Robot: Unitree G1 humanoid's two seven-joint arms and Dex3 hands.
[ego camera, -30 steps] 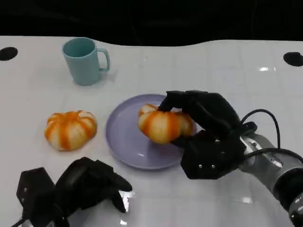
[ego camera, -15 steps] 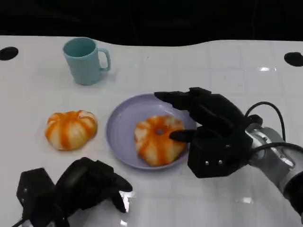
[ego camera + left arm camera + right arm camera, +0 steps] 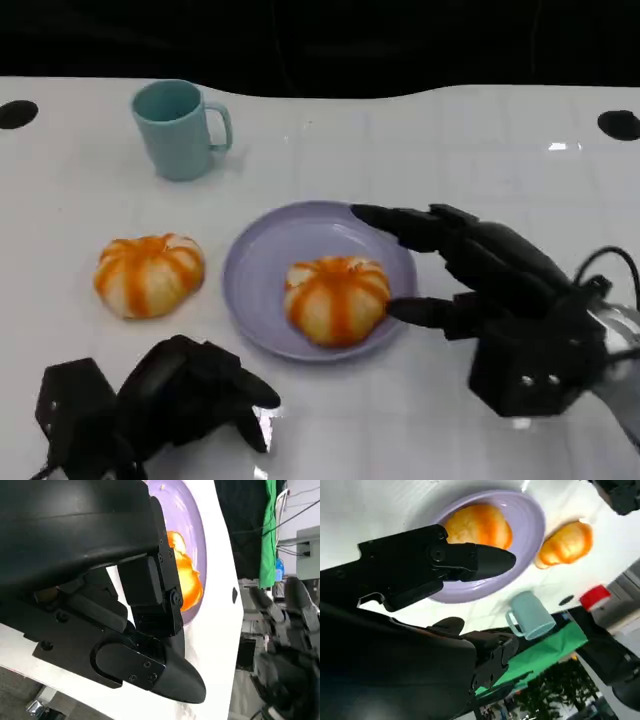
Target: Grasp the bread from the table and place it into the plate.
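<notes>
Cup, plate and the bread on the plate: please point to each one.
cup [image 3: 176,130], head view, on its outer wall
plate [image 3: 262,262], head view, on its bare left part
bread on the plate [image 3: 335,298], head view, on its top

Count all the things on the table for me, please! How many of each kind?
Round orange-striped bread buns: 2, one on the plate, one on the table
Round purple plate: 1
Light blue mug with a handle: 1
Total: 4
</notes>
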